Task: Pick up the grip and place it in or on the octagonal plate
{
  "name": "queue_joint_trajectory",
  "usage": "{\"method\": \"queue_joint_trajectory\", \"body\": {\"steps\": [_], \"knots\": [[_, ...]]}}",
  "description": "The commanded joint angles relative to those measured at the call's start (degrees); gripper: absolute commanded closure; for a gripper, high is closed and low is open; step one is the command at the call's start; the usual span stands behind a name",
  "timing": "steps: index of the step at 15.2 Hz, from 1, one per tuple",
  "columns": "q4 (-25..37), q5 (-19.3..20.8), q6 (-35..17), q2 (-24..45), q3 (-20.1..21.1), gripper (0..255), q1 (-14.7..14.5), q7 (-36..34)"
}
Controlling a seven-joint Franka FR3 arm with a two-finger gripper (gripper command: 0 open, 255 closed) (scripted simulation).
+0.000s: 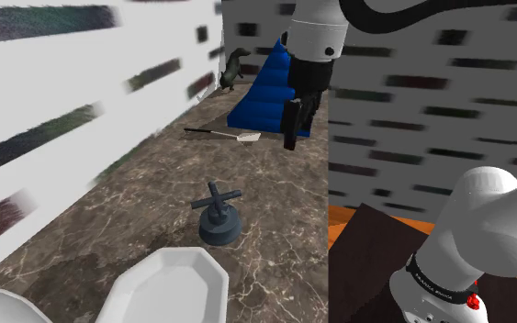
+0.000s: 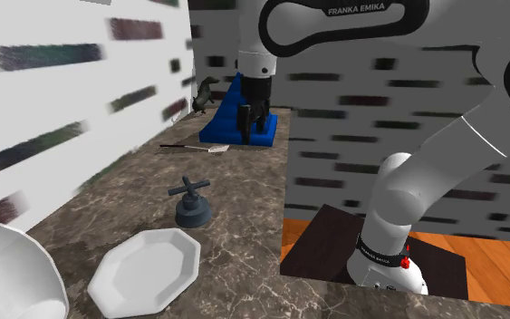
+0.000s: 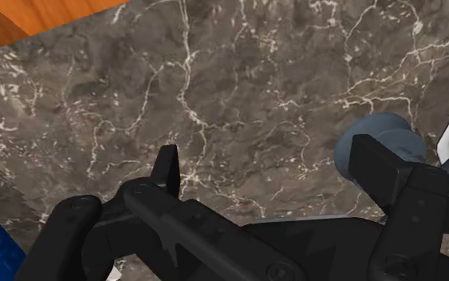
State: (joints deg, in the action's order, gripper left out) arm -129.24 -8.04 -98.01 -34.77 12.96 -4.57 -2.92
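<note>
Dark marble worktop [image 1: 275, 197] is the biggest thing here, with the white Franka arm [image 2: 334, 23] reaching out over it. The blue stepped block [image 1: 264, 92] sits right behind the claw [image 1: 293, 124]. The claw hangs well above the worktop, fingers [image 3: 167, 169] spread wide with nothing between them.

The white octagonal plate [image 1: 169, 289] is farther from the claw, out past the grip [image 1: 218, 218]. The grip is a grey-blue puck with a crossed handle on top. It stands upright between claw and plate, apart from both.

Looks to me like the approach step. I'd swing over until the cross sits centred between the fingers and turn so they straddle one bar. Then drop straight down and close gently so it doesn't tip.
</note>
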Motion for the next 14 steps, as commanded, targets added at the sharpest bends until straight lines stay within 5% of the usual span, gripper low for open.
{"method": "queue_joint_trajectory", "body": {"steps": [1, 14], "knots": [[1.1, -0.6, -2.2, 2.9, 2.1, 0, -0.6, -1.5], [13.2, 3.2, -12.9, 24.7, 15.2, 0, -3.4, -12.8]]}}
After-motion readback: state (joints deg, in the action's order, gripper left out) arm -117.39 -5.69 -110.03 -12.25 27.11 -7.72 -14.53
